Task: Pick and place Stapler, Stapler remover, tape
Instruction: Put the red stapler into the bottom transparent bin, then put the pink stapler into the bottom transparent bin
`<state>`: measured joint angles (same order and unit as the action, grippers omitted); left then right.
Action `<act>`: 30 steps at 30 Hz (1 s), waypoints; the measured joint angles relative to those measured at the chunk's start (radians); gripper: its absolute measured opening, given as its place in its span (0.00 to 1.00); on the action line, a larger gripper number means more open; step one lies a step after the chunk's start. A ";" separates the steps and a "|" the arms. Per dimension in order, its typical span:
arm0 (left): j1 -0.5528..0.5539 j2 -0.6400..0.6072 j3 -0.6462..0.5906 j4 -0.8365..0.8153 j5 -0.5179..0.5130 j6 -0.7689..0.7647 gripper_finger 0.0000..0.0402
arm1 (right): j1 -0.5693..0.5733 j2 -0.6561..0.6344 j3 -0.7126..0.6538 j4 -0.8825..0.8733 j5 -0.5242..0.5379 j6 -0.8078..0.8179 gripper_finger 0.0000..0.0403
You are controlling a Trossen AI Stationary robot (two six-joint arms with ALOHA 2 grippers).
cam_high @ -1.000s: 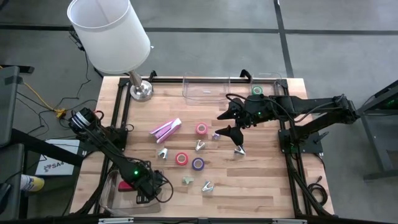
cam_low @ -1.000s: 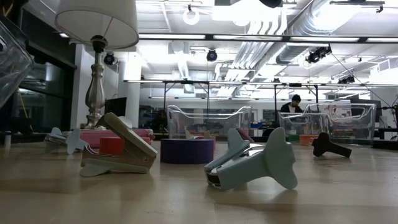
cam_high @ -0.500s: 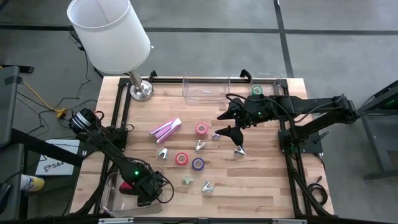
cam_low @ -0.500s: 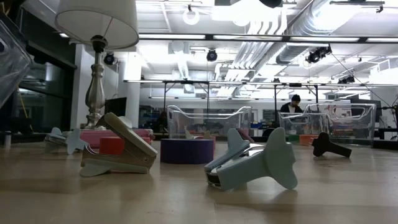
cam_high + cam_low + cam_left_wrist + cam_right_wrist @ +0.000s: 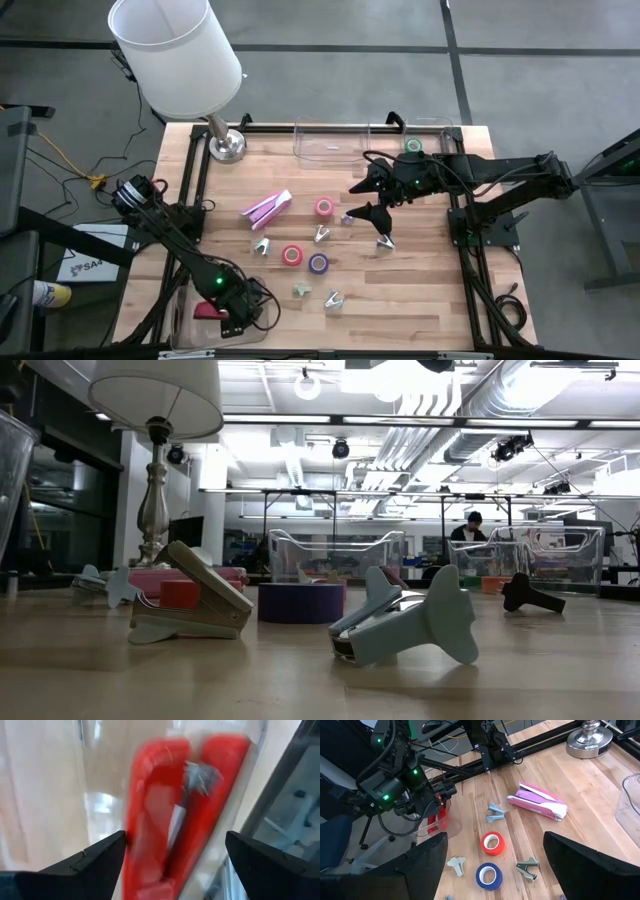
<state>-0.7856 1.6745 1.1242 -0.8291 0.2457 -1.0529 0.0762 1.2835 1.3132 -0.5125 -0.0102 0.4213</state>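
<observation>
A red stapler (image 5: 210, 312) lies inside a clear bin (image 5: 180, 300) at the table's near left corner. My left gripper (image 5: 235, 308) hangs open just above it. In the left wrist view the stapler (image 5: 165, 820) shows blurred beyond the spread fingers of my left gripper (image 5: 172, 837); whether a finger touches it, I cannot tell. My right gripper (image 5: 362, 198) is open above the table's middle right, touching nothing. On the wood lie a pink stapler (image 5: 266, 208), pink tape (image 5: 324, 207), red-orange tape (image 5: 292, 255), purple tape (image 5: 318, 264) and several staple removers, one (image 5: 321, 234) near the tapes.
A lamp (image 5: 227, 143) stands at the far left corner. Two clear bins (image 5: 330, 140) sit along the far edge; the right one holds a green tape (image 5: 413, 146). In the low view a staple remover (image 5: 405, 625) and another (image 5: 190, 605) lie close to the near edge.
The red stapler has moved toward the table's near edge inside the clear bin, and it now lies apart from my left gripper. The bin's wall at the low view's left has shifted from tilted to more upright. My right arm has kept still.
</observation>
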 joint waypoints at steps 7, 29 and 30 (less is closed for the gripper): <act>-0.001 -0.020 0.012 -0.028 0.050 -0.082 0.83 | 0.021 0.000 0.000 0.000 0.002 -0.002 0.80; 0.116 -0.023 0.499 -0.611 -0.470 -0.273 0.83 | 0.036 0.000 0.000 -0.025 0.008 -0.037 0.80; 0.138 -0.023 0.501 -0.609 -0.470 -0.277 0.83 | 0.036 0.000 0.000 -0.029 0.007 -0.037 0.80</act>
<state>-0.6480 1.6520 1.6253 -1.4381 -0.2245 -1.3294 0.1120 1.2835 1.3132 -0.5412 -0.0031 0.3840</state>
